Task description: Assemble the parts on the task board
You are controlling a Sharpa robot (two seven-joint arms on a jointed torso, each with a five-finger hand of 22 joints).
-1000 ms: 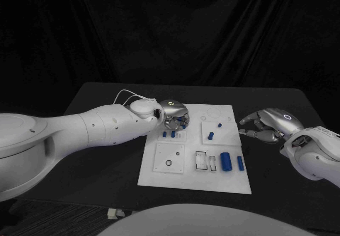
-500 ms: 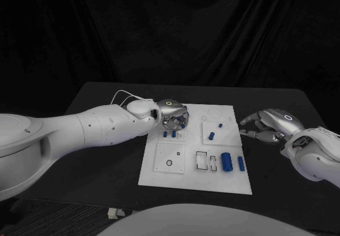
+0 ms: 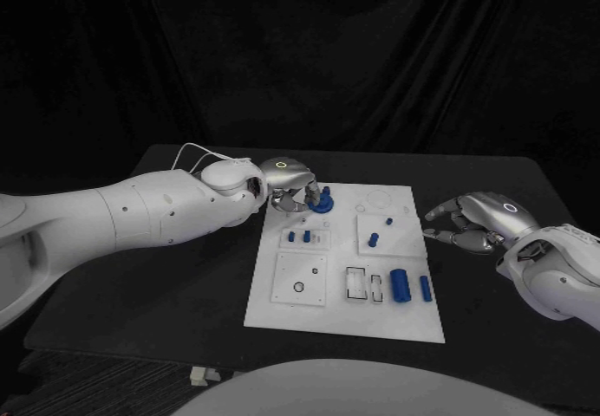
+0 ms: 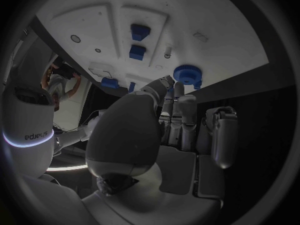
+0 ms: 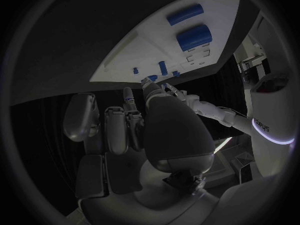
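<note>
The left hand (image 3: pixel 286 184) pinches a round blue toothed part (image 3: pixel 324 205), partly hiding it above the white task board (image 3: pixel 313 312); the right hand (image 3: pixel 469 223) rests curled, empty.

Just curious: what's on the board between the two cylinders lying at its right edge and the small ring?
In the head view, two rectangular slots sit between the cylinders and the ring.

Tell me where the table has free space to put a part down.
Bare black table lies left of the board, below the left arm, and along the near edge. Right of the board, the right hand hovers. The board's far left corner is crowded: the left hand holds a blue gear.
</note>
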